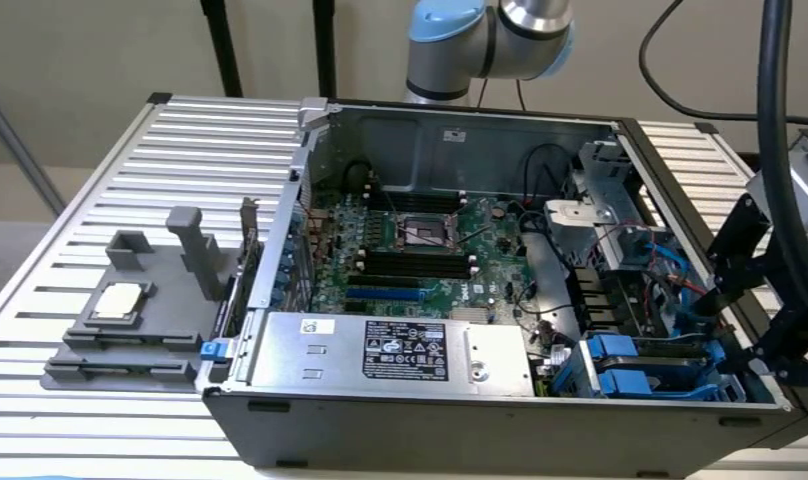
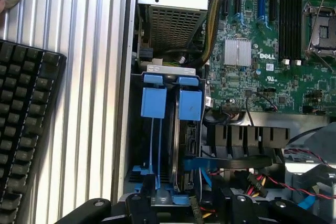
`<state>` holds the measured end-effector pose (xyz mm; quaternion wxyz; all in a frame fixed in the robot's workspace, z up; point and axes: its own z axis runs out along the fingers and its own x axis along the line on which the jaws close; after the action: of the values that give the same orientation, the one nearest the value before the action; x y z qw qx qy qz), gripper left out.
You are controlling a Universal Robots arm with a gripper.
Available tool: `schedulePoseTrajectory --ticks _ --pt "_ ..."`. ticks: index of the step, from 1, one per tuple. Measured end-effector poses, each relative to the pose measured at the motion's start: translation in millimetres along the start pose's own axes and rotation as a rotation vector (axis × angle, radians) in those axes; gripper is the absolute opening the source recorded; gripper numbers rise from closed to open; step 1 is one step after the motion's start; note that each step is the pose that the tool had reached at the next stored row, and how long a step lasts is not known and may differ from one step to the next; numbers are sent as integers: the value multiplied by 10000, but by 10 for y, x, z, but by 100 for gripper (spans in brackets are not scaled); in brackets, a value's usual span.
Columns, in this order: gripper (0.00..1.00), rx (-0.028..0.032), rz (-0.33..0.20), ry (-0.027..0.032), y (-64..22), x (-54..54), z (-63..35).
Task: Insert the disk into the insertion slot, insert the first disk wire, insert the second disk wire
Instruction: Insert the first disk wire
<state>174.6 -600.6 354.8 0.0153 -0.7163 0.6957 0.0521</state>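
The pincer (image 2: 168,209), wide and empty, hangs over the insertion slot (image 2: 153,129) at four o'clock of the case (image 1: 484,425) — nearby wires (image 2: 283,184) could snag it.

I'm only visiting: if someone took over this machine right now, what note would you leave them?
Gripper: open, empty, poised above the computer case's drive corner.
Disk: in its blue frame, apparently seated in the slot, beside a second blue frame.
Wires: a blue flat cable reaches the disk's end; a red, yellow and black bundle lies close by.
Done: disk insertion, seemingly.
Left: both wires; whether either is plugged in cannot be told.
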Motion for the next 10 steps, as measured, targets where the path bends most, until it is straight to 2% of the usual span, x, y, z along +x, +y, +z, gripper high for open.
schedulePoseTrajectory --ticks 5,10 --pt "55 -9 -51 -17 -6 8 65" --pt "55 -16 -128 -26 -8 3 86"
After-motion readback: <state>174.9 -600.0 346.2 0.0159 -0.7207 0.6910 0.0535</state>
